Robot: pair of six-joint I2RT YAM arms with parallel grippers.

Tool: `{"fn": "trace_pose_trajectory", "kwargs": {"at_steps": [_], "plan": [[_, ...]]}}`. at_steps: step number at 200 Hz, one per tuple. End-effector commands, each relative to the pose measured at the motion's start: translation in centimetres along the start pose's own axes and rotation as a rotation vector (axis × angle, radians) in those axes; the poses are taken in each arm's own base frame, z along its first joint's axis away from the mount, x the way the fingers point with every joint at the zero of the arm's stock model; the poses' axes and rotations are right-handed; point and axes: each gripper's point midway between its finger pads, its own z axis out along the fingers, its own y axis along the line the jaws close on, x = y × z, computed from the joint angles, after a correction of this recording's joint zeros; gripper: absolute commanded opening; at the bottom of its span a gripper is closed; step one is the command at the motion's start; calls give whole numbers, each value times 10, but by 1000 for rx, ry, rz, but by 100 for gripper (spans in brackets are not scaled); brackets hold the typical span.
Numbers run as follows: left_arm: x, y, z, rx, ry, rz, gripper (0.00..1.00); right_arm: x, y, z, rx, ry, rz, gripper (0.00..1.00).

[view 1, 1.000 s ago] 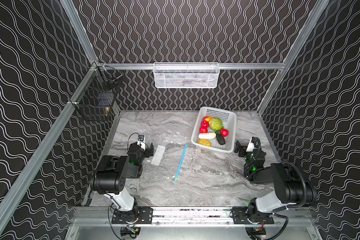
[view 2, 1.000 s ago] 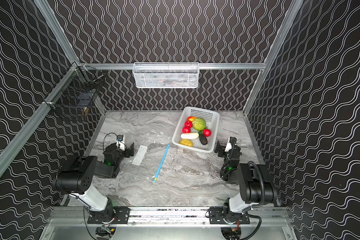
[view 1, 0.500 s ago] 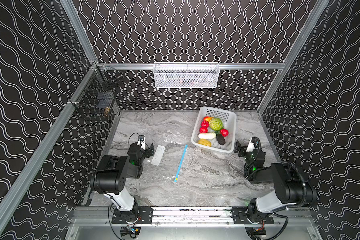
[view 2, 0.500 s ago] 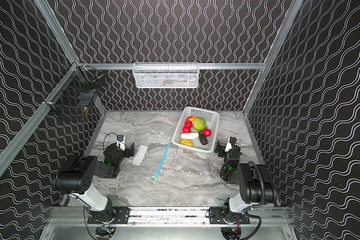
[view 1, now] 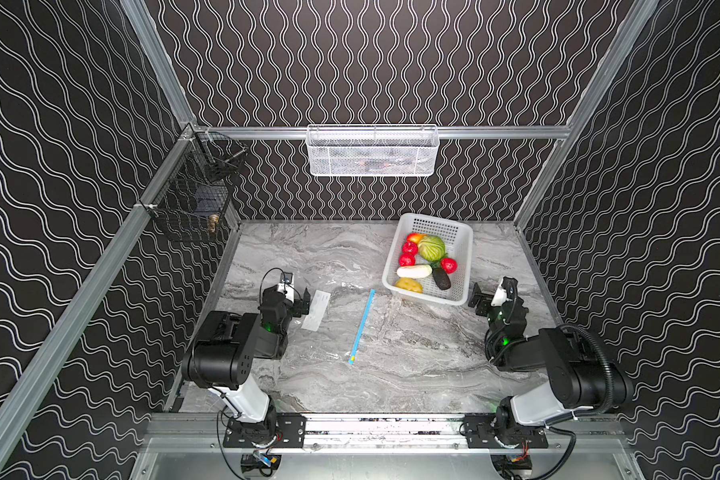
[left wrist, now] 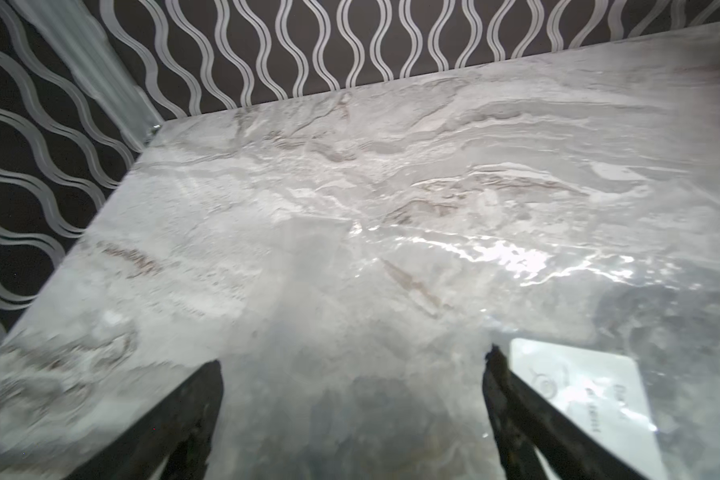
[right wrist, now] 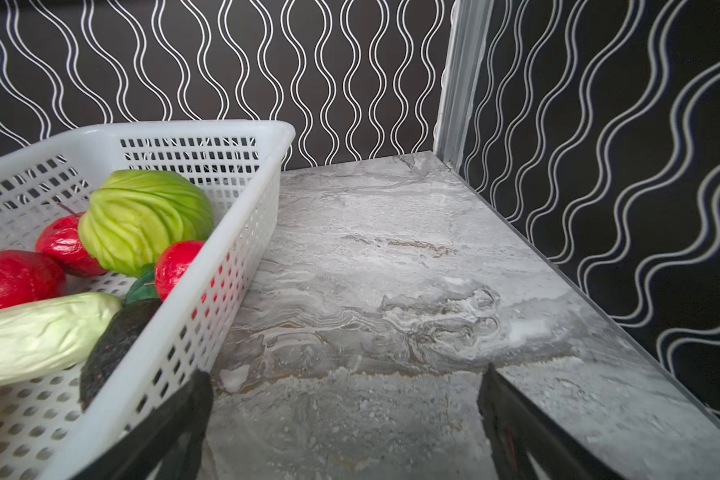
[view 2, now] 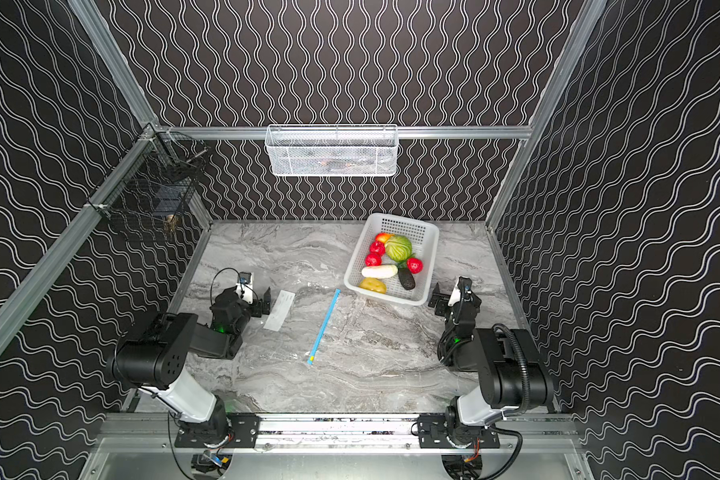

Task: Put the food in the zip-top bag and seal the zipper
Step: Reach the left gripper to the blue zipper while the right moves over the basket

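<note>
- the bag [view 1: 338,320] lies flat and limp on the marble surface [view 1: 391,382], a little toward 9 o'clock from the middle in both top views.
- its blue zipper [view 1: 362,326] runs along the bag's 3 o'clock edge, slanting from 12 down to 6 o'clock. the yellow slider tab [view 2: 310,356] is at the 6 o'clock end. whether the mouth is sealed cannot be told.
- the white label [view 1: 316,309] sits at the bag's 9 o'clock side.
- the left gripper [view 1: 302,302] is low at 9 o'clock of the surface, jaws spread wide and pinching nothing. in the left wrist view the label shows just beside one finger [left wrist: 512,399].
- the white basket [view 1: 468,253] stands at about 1 o'clock of the surface and holds all the food.
- the cabbage [view 1: 432,247] is at the basket's 12 o'clock end, with the orange-red fruit [view 1: 415,237] at its 10 o'clock.
- two red fruits [view 1: 409,247] lie at 9 o'clock of the cabbage, and a third [view 1: 449,265] lies at 5 o'clock of it.
- the radish [view 1: 414,271] lies across the middle of the basket. the potato [view 1: 408,285] and the avocado [view 1: 441,279] are at the 6 o'clock end.
- the right gripper [view 1: 477,298] is low at 3 o'clock of the surface, just beside the basket's 4 o'clock corner, jaws spread wide and empty.
- in the right wrist view one finger [right wrist: 184,411] is next to the basket wall; whether it touches cannot be told.
</note>
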Motion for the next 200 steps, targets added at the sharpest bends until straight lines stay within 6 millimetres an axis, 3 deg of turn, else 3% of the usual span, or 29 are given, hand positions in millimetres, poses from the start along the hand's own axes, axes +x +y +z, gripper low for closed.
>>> {"fn": "trace_pose_trajectory", "kwargs": {"at_steps": [1, 26, 49, 61, 83, 110, 149, 181, 200], "plan": [[-19, 24, -8, -130, -55, -56, 99, -21, -12, -5, 87, -96, 9, 99], [-24, 20, 4, -106, 19, -37, 99, -30, -14, -12, 91, -124, 15, 99], [-28, 15, -1, -69, 23, -36, 99, -48, -7, -5, 96, -75, -2, 99], [-28, 9, -5, -30, 23, -39, 99, -46, -5, 2, 92, 0, -10, 99], [-29, 3, -7, 4, 46, -64, 99, -69, 2, 1, 59, -81, -5, 99], [-50, -7, -8, 84, 135, -63, 99, -88, 6, 9, 76, -26, 130, 99], [-97, -31, -28, 259, 173, -22, 99, -91, 17, 26, 145, 191, 155, 99], [-111, -62, -56, 399, 254, 25, 99, -89, 35, 22, 116, 241, 134, 99], [-116, -71, -69, 447, 280, 22, 99, -81, 43, 20, 100, 304, 157, 99]]}}
